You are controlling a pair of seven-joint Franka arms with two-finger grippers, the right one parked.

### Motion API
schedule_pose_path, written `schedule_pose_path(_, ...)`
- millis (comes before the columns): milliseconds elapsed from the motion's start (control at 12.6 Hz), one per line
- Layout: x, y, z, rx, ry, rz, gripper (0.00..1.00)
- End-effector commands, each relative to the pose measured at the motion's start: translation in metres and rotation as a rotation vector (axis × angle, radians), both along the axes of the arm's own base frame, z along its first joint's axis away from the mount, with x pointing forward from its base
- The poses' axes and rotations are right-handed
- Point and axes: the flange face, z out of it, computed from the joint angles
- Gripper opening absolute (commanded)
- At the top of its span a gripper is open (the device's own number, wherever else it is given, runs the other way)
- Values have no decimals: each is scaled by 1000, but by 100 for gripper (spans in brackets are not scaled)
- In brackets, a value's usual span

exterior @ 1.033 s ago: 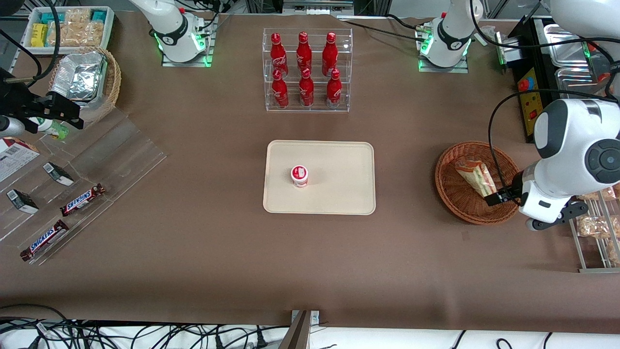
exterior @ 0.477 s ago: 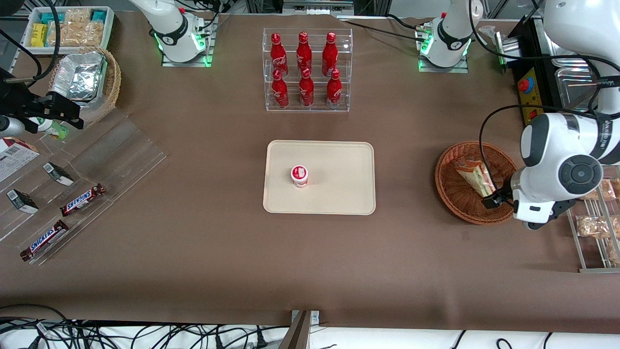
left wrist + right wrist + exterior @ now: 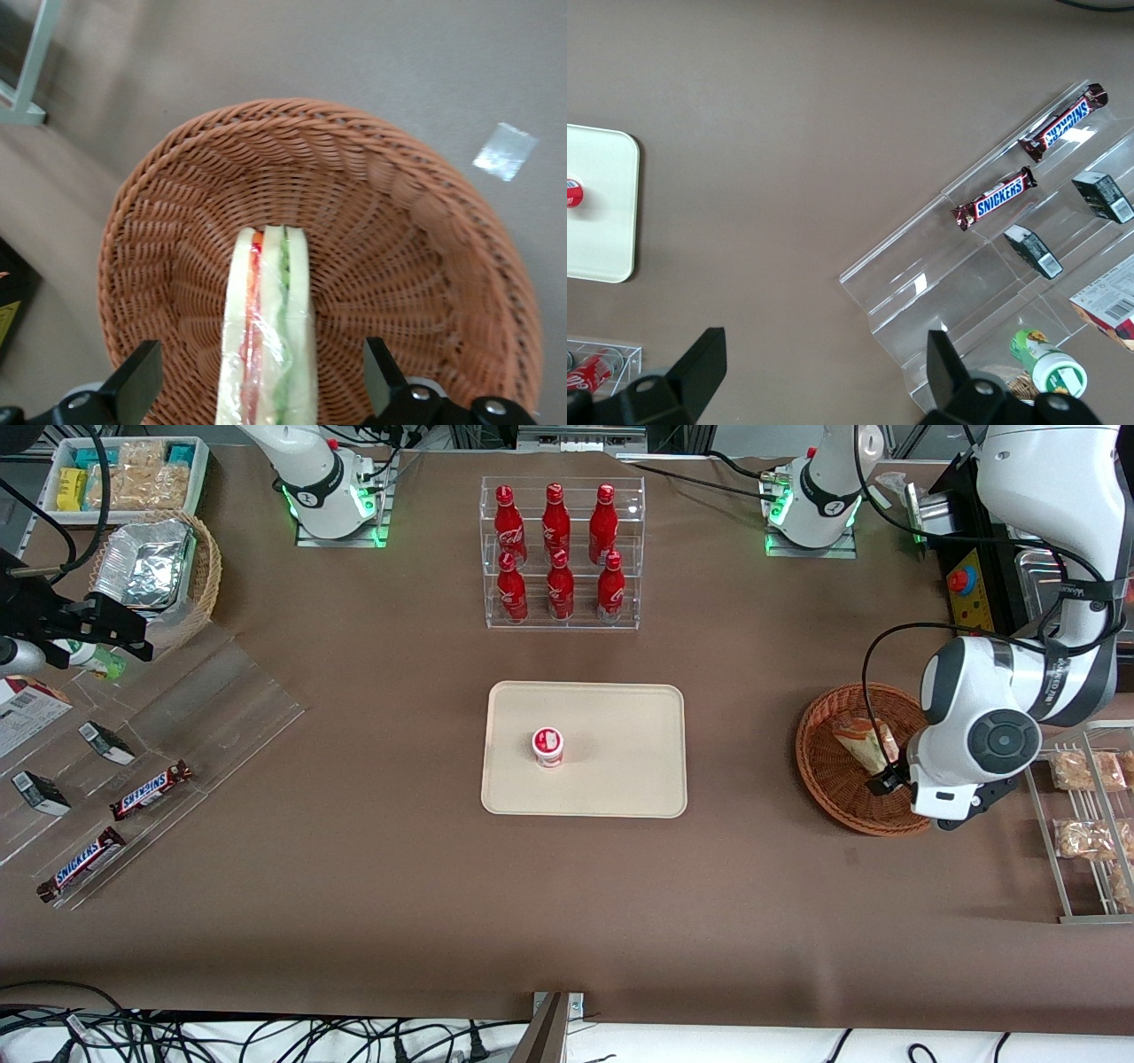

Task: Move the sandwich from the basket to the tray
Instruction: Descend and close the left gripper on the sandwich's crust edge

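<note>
Front view: the round reddish-brown wicker basket (image 3: pixel 849 760) sits at the right of the frame on a matte brown table cover (image 3: pixel 372 903). The sandwich (image 3: pixel 861 742), a clear-wrapped wedge of white bread, lies inside it. The gripper (image 3: pixel 886 781) hangs over the basket's edge nearest the working arm, its dark fingertip close to the sandwich's lower end; this view does not show how the fingers stand. The tray (image 3: pixel 611 717), smooth cream-beige with rounded corners and a low rim, fills the centre of the frame, well apart from the basket. A small white cup with a red lid (image 3: pixel 547 746) stands on it. At upper centre a clear acrylic rack (image 3: pixel 562 622) holds six glossy red bottles (image 3: pixel 556 514) with white script that I cannot read. In the lower left, two brown bars marked "SNICKERS" (image 3: pixel 151 790) lie on a clear stepped display

Left wrist view: the basket's (image 3: pixel 425 204) tight woven ribs curve round the sandwich (image 3: pixel 267 341), which stands on edge, with red and green filling between the pale bread slices. The gripper (image 3: pixel 266 390) straddles it: the two black fingers (image 3: pixel 137 381) are spread wide, one on each side, neither touching the wrap

Right wrist view: the tray's (image 3: pixel 602 208) rounded corner shows at the left edge, and two "SNICKERS" bars (image 3: pixel 994 198) rest on the clear steps at upper right
</note>
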Motion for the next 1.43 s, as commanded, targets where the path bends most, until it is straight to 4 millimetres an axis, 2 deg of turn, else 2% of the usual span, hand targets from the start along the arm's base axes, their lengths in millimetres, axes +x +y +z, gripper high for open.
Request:
schedule_pose_path(0, -14, -7, 1, 28, -2, -8, 100)
schedule_pose_path(238, -24, -14, -10, 23, 25, -17, 100)
schedule_pose_path(715, -54, -17, -10, 3, 9, -26, 100)
schedule_pose_path(1033, -60, -18, -8, 2, 4, -7, 100)
schedule_pose_path(1351, -66, -22, -22, -7, -53, 42, 100)
